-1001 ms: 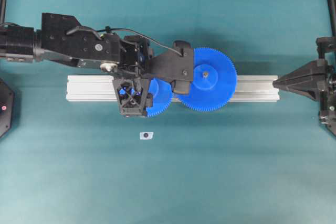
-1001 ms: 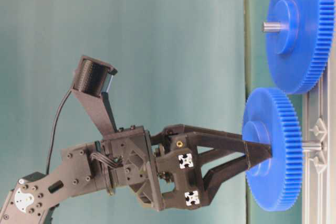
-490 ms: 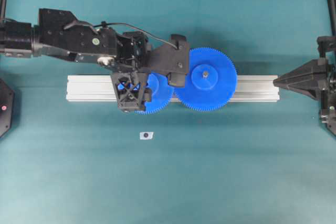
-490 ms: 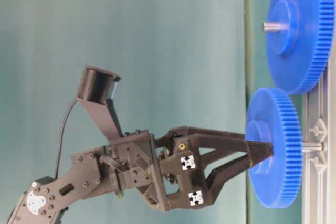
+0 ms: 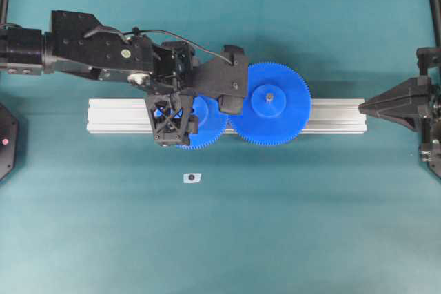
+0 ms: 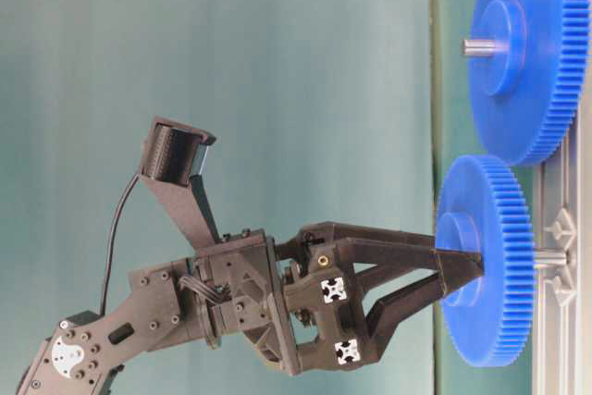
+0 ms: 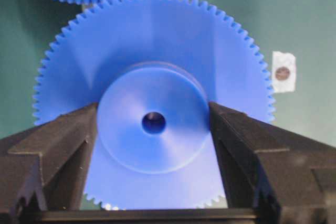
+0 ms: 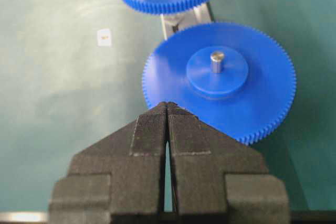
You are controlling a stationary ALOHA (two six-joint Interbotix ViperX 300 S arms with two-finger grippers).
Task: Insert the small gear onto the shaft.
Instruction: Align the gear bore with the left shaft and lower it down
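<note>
My left gripper (image 7: pixel 153 124) is shut on the small gear (image 7: pixel 157 51), with one black finger (image 7: pixel 79 140) on each side of its raised hub. From the side, the left gripper (image 6: pixel 462 273) holds the small gear (image 6: pixel 486 261) face-on to the rail. The silver shaft (image 6: pixel 550 256) shows between the gear's back and the rail, in line with the hub. How far it enters the bore is hidden. From overhead, the left gripper (image 5: pixel 180 116) covers much of the small gear (image 5: pixel 210 125). My right gripper (image 8: pixel 167 106) is shut and empty, parked at the right edge (image 5: pixel 362 107).
The wider blue gear (image 5: pixel 282 125) sits on its own grey pin (image 8: pixel 217 60) on the aluminium rail (image 5: pixel 331 115), its teeth beside the small gear's. A small white sticker with a dark dot (image 5: pixel 192 177) lies on the green mat in front of the rail.
The left arm has carried the small gear toward the back of the table, over the rail, and slightly closer to the rail. It has barely moved in the last half second. The right arm is still.
</note>
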